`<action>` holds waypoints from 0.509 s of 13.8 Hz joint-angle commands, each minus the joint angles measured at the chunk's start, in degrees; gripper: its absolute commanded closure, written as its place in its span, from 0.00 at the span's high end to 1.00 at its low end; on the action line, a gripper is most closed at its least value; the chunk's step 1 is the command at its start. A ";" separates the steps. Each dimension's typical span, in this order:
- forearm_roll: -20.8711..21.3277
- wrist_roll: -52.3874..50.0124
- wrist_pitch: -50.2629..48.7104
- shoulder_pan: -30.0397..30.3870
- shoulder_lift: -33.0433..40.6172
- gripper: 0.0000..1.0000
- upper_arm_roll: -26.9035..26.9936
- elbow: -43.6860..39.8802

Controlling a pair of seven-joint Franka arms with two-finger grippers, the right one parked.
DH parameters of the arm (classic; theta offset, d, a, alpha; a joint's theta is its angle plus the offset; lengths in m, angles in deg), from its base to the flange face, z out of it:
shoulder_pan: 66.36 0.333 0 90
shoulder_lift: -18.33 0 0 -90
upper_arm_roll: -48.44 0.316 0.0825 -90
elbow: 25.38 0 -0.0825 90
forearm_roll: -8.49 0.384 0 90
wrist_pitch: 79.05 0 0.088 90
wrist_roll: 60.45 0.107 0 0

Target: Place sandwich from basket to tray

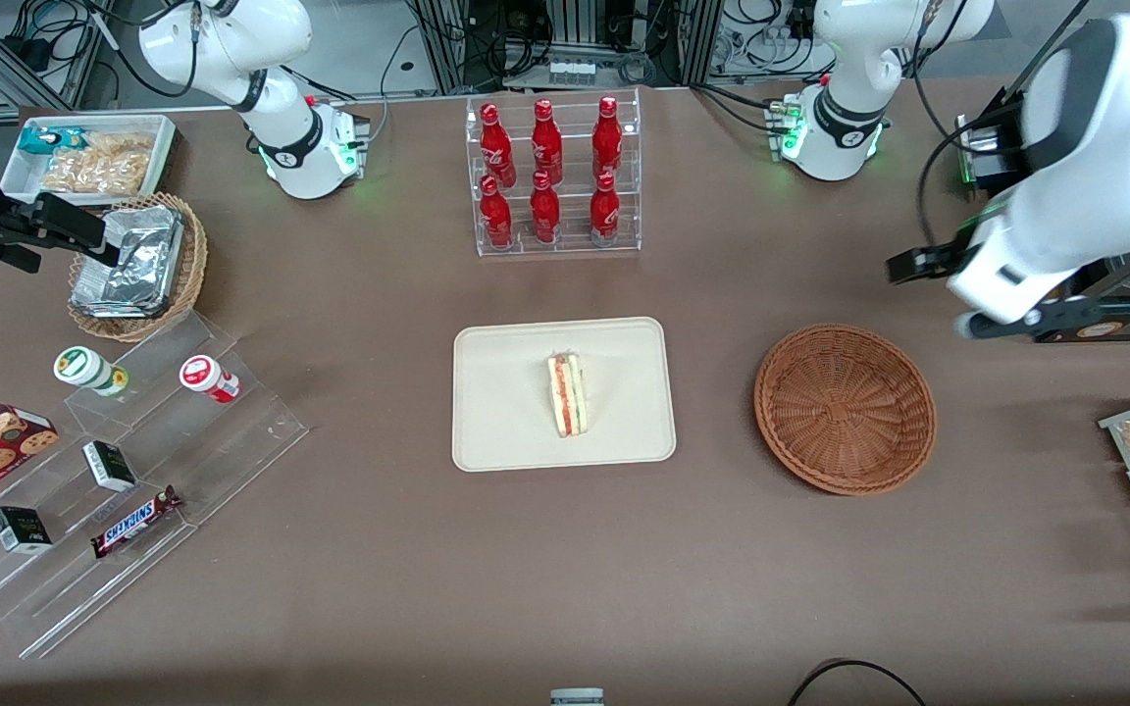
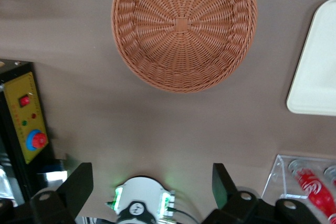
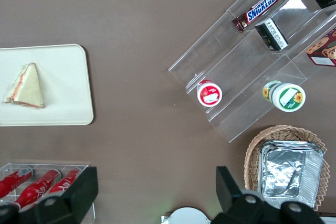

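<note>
We see the triangular wrapped sandwich [image 1: 568,394] lying on the cream-beige rectangular plastic tray [image 1: 506,431] – the round reddish-brown wicker basket [image 1: 846,408] beside it on the brown counter [image 1: 379,549], our tool [image 2: 152,184] raised above the counter near the basket, wide open, holding nothing.

A brown table [image 1: 379,569] fills the scene, with cables and metal framing [image 1: 565,39] above it.

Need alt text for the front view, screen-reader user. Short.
A wrapped triangular sandwich lies on the cream tray at mid-table; the brown wicker basket beside it, toward the working arm's end, is empty. The left gripper hangs above the table near the basket, holding nothing. A clear rack of red bottles stands farther from the camera.
</note>
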 commanded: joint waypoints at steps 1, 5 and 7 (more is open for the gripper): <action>0.33 6.42 -1.93 4.88 3.03 1.00 -1.85 -0.62; 2.95 7.31 -0.19 5.06 3.91 1.00 -1.59 -1.69; 3.23 7.23 0.17 5.06 4.08 1.00 -1.50 -1.69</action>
